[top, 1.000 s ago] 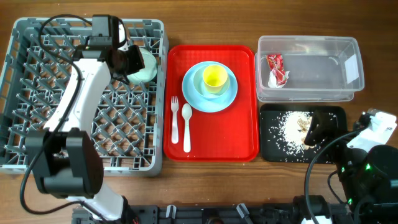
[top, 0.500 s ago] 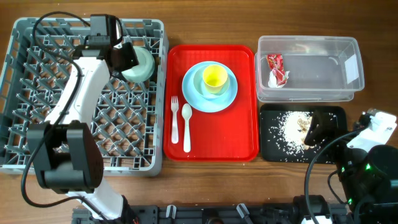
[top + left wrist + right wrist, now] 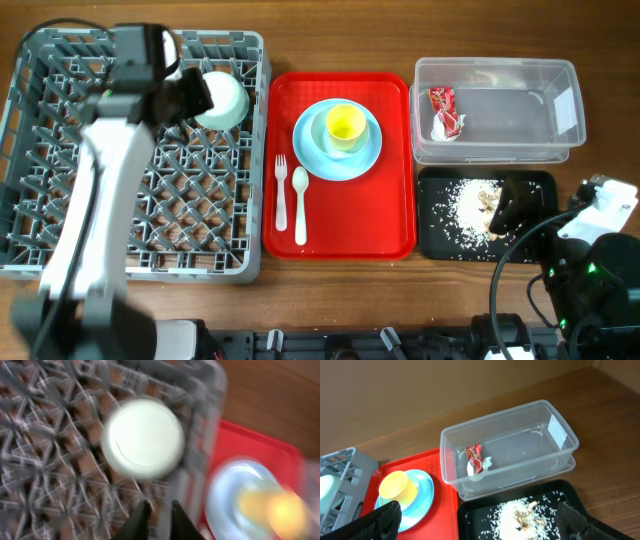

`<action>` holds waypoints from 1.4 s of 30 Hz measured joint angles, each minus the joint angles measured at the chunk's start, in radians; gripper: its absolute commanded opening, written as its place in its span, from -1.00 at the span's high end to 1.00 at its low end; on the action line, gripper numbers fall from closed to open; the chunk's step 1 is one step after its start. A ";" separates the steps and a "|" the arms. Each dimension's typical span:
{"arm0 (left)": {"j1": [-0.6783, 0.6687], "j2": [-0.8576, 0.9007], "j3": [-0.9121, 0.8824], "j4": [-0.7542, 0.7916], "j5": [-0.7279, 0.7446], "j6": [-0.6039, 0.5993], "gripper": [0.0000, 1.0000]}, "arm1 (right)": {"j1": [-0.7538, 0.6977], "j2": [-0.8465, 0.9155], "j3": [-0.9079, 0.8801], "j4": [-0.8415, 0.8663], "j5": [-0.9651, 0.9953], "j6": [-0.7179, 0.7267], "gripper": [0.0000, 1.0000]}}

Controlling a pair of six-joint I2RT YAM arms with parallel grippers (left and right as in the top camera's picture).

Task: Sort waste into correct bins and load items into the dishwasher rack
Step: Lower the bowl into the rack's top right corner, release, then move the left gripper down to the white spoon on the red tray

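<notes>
The mint-green bowl [image 3: 222,99] lies upturned in the far right corner of the grey dishwasher rack [image 3: 60,200]. My left gripper [image 3: 190,97] is just left of it, blurred by motion. In the left wrist view its fingertips [image 3: 143,515] stand slightly apart and empty, below the bowl [image 3: 143,438]. The yellow cup [image 3: 345,124] sits on the light blue plate [image 3: 337,160], beside the white fork [image 3: 281,190] and spoon [image 3: 300,205]. A red-and-white wrapper [image 3: 445,112] lies in the clear tub [image 3: 510,100]. Rice [image 3: 472,205] covers the black tray [image 3: 440,245]. My right gripper [image 3: 480,525] hangs wide open over it.
The red serving tray [image 3: 385,220] lies between the rack and the two bins and carries the plate, fork and spoon. Bare wooden table runs along the far edge. The right arm's base [image 3: 590,270] sits at the near right corner.
The left gripper has started to open and drawn back to the left. The bowl still rests on the rack. The right arm has not moved.
</notes>
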 measured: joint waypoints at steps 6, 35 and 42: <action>-0.005 -0.198 0.002 -0.249 0.335 -0.006 0.28 | 0.000 0.000 0.000 0.000 0.000 0.000 -0.99; -0.736 0.040 -0.375 0.089 -0.179 -0.399 0.27 | 0.000 0.000 0.000 -0.001 0.000 0.000 -0.99; -0.736 0.056 -0.375 0.101 -0.199 -0.402 0.31 | 0.000 0.000 0.000 -0.001 0.000 0.000 -0.99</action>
